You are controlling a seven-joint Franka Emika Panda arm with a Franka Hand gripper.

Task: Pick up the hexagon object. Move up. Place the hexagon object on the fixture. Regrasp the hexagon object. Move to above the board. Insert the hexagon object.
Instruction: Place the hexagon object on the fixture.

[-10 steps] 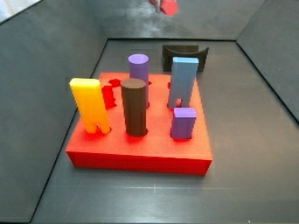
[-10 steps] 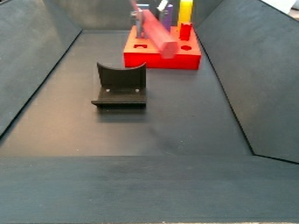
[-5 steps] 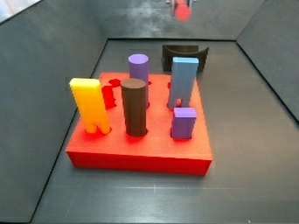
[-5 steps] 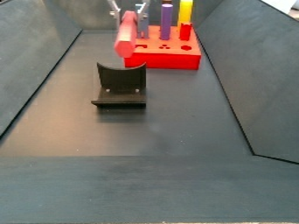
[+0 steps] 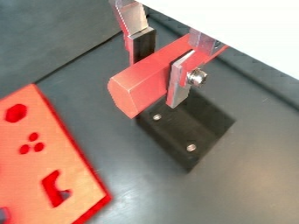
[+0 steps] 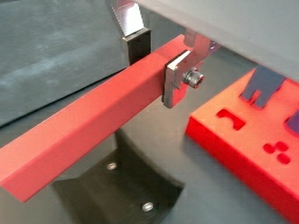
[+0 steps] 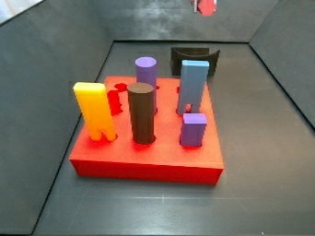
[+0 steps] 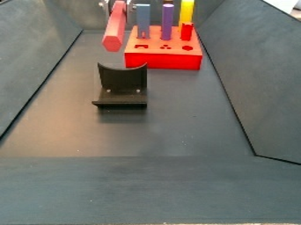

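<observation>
The hexagon object (image 5: 140, 80) is a long red bar. My gripper (image 5: 162, 63) is shut on it, and the silver fingers (image 5: 183, 77) clamp its sides in both wrist views; it also shows in a wrist view (image 6: 82, 131). The bar hangs in the air above the fixture (image 5: 187, 131), a dark L-shaped bracket on the floor. In a side view the bar (image 8: 115, 25) is tilted above the fixture (image 8: 121, 86). In a side view only its red tip (image 7: 207, 5) shows at the top edge, above the fixture (image 7: 194, 57).
The red board (image 7: 147, 147) carries a yellow piece (image 7: 92, 111), a brown peg (image 7: 143, 112), a purple cylinder (image 7: 145, 69), a blue block (image 7: 193, 85) and a small purple block (image 7: 193, 129). Board holes show in a wrist view (image 5: 30, 144). Dark sloped walls (image 8: 35, 79) enclose the floor.
The gripper has carried the red bar away from the board to above the fixture. Its grip is unchanged.
</observation>
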